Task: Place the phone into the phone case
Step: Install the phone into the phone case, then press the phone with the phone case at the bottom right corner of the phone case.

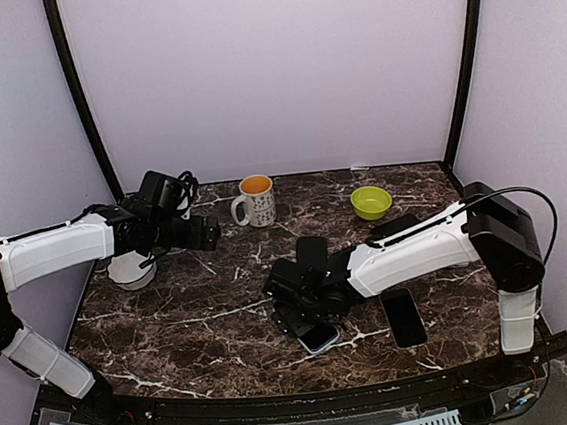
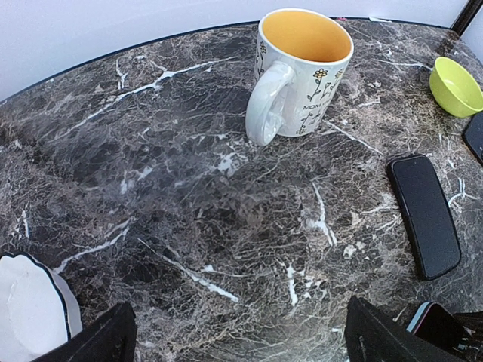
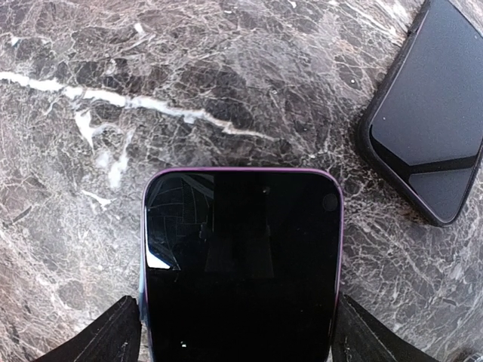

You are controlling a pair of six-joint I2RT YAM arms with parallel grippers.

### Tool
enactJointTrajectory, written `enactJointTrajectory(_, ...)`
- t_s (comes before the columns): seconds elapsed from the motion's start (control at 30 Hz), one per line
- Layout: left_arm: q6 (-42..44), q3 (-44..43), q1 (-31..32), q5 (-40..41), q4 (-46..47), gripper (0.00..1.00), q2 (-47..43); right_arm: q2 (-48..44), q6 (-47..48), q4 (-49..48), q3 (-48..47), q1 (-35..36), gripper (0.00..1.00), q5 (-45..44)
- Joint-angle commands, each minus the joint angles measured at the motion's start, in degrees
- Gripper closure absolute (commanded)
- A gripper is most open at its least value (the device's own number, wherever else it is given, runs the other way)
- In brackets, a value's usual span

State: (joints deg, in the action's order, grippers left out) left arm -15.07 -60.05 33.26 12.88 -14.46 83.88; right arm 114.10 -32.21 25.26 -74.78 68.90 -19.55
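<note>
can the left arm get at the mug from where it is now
Probably yes: the left gripper is open and faces the mug, which stands upright ahead of it with only bare table between them.

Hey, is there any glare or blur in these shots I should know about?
Right wrist view: the glossy phone screen shows dim reflections and a small white glint near its left edge, but it's sharp. Left wrist view: the mug is crisp, with no strong glare. Top view: even, soft light, no hard shadows.
</note>
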Motion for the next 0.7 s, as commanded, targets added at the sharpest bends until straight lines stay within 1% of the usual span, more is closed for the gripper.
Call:
enactJointTrajectory(0.0,0.79,0.29,-0.3,0.15,-0.14,0.01,-2.19,2.0,-0.18,1.82,-0.36,-0.08,0.14,-1.1)
enactJointTrajectory(0.2,0.87,0.31,-0.34,-0.15,-0.09,0.01,-2.13,0.25,0.4,3.36,-2.08,-0.07,0.13,0.22)
enactJointTrajectory(0.4,1.17,0.27,-0.3,-0.73,-0.06,0.01,-2.01,-6.16,2.11,5.51,-2.73,-0.22,0.05,4.94)
enactJointTrajectory(0.6,1.4,0.37,-0.3,-1.4,0.05,0.02,-2.05,-12.99,2.7,5.44,3.55,-2.83,0.04,11.44)
enactJointTrajectory(0.63,1.44,0.33,-0.3,-1.55,0.0,0.02,-2.05,-13.95,2.62,5.11,4.91,-3.34,0.05,12.44)
enactJointTrajectory(0.67,1.44,0.3,-0.34,-1.73,-0.02,0.01,-2.14,-14.85,2.39,4.67,6.46,-4.0,0.07,13.02)
